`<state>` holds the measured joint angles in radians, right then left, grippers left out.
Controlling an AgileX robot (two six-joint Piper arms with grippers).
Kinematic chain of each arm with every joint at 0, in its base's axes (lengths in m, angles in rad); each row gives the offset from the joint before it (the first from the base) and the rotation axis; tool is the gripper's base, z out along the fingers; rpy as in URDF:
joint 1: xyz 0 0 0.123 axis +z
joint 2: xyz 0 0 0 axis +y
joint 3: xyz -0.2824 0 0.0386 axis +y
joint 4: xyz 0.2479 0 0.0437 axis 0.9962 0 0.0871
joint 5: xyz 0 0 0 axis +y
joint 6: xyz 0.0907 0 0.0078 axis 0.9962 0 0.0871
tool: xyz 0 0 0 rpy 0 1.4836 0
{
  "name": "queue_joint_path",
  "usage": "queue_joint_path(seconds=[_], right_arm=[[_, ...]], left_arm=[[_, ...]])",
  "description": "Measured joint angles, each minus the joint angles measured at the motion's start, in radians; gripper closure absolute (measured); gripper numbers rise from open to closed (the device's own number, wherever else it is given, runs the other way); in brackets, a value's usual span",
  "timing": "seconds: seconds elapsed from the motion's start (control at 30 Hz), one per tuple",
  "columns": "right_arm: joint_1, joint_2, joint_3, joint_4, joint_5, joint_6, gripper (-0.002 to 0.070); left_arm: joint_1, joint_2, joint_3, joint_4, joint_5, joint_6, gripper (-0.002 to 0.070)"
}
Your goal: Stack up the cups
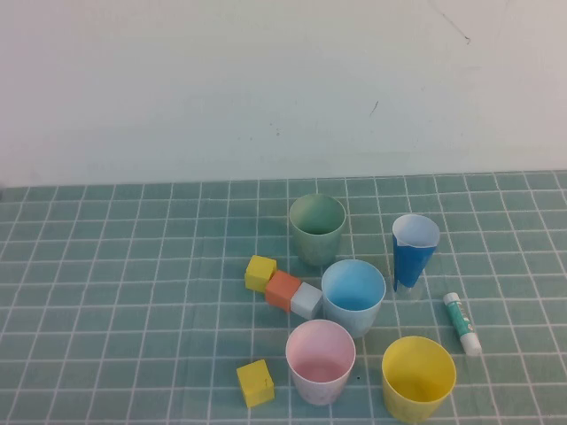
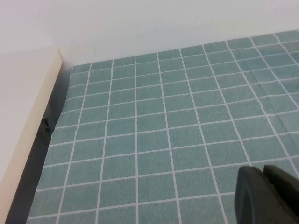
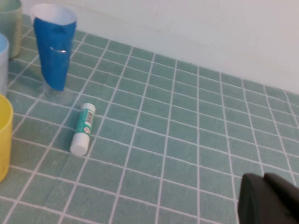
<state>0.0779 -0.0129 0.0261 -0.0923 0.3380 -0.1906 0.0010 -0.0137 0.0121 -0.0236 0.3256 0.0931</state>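
Four wide cups stand upright and apart on the green checked cloth in the high view: sage green (image 1: 316, 228) at the back, light blue (image 1: 353, 296) in the middle, pink (image 1: 320, 360) and yellow (image 1: 418, 378) at the front. Neither arm shows in the high view. My left gripper (image 2: 264, 169) is shut and empty over bare cloth near the table's left edge, far from the cups. My right gripper (image 3: 264, 178) is shut and empty over bare cloth to the right of the cups. Its view catches the edges of the yellow cup (image 3: 3, 135), light blue cup (image 3: 3, 60) and green cup (image 3: 10, 25).
A narrow dark blue cone cup (image 1: 414, 252) stands right of the green cup. A glue stick (image 1: 462, 324) lies to the right of the light blue cup. Yellow (image 1: 260, 273), orange (image 1: 283, 289) and white (image 1: 306, 300) blocks lie in a row left of the light blue cup. Another yellow block (image 1: 255, 382) lies left of the pink cup.
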Motion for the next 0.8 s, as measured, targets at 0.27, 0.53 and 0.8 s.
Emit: queue_joint_path(seconds=[0.27,0.53,0.8], right_arm=[[0.013,0.000,0.000,0.000,0.000,0.000,0.0679],[0.013,0.000,0.000,0.000,0.000,0.000,0.0679],[0.013,0.000,0.000,0.000,0.000,0.000,0.0679]], left_arm=[[0.000,0.000,0.000,0.000,0.000,0.000,0.0677],[0.000,0.000,0.000,0.000,0.000,0.000,0.0677],[0.000,0.000,0.000,0.000,0.000,0.000,0.0677]])
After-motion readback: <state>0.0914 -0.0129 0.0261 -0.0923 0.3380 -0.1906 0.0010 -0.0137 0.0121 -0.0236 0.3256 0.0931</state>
